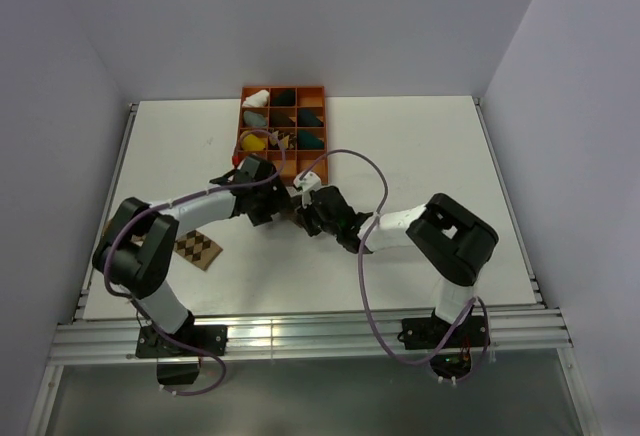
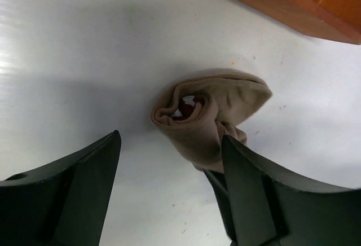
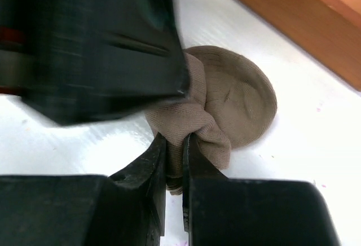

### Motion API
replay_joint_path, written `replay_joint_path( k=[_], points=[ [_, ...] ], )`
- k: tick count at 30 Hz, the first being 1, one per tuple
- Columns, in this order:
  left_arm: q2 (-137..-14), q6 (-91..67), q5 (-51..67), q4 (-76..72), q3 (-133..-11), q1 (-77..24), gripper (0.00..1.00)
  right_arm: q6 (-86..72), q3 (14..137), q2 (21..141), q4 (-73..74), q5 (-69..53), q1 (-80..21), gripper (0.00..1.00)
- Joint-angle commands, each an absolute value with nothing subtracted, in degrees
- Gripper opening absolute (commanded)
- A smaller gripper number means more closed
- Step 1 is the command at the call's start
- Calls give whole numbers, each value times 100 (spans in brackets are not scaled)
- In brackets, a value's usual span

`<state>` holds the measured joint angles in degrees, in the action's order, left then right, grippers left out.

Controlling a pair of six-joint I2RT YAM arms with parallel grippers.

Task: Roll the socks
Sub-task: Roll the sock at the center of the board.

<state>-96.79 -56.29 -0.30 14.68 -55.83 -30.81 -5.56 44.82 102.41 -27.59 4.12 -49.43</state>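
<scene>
Socks for this task lie in two places. The tan sock [image 2: 214, 110] sits half rolled on the table [image 2: 67, 43], near the orange tray [image 2: 282, 3], with its red striped cuff tucked inside the roll. The argyle sock [image 1: 197, 249] lies flat beside the left arm, well apart from the tan one.

The right gripper [image 3: 175, 164] is clamped on a fold at the loose end of the tan sock. The left gripper [image 2: 169, 144] has its jaws wide apart and holds nothing; the roll is just ahead of its fingertips.

We judge that the step in hand is to tighten this roll. To do it well, we should hold the fold firmly with the right gripper, so the roll does not open. We should bring the left jaws onto the thick part, not the edge. We should also pull gently, because soft fabric slips easily. The argyle sock is not yet rolled.
</scene>
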Motion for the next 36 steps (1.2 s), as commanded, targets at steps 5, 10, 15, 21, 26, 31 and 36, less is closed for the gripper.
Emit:
replay_joint_path(
  k=[5, 10, 15, 21, 26, 31, 36],
  points=[
    [-8798, -5766, 26, 976, -4993, -2822, 76, -686, 4834, 10011, -1108, -1371, -4562, 0],
    [-9139, -5257, 271, 695, -5141, -2716, 68, -449, 4948, 9923, -836, -1617, -4562, 0],
    [-9606, -4782, 992, 379, -5405, -2716, 54, -343, 5071, 10019, -695, -1757, -4562, 0],
    [-9949, -4500, 1608, 62, -5370, -2803, 49, -334, 5282, 10160, -405, -2389, -4465, 0],
    [-10151, -4210, 1679, 61, -5537, -3006, 40, -422, 5405, 10204, -123, -2820, -4342, 0],
    [-10169, -4122, 1600, 71, -5573, -3173, 34, -817, 5519, 10423, 86, -3461, -3956, 0],
    [-10020, -4210, 1477, 62, -5502, -3173, 31, -1116, 5826, 10985, 378, -3866, -3744, 0]
  ],
)
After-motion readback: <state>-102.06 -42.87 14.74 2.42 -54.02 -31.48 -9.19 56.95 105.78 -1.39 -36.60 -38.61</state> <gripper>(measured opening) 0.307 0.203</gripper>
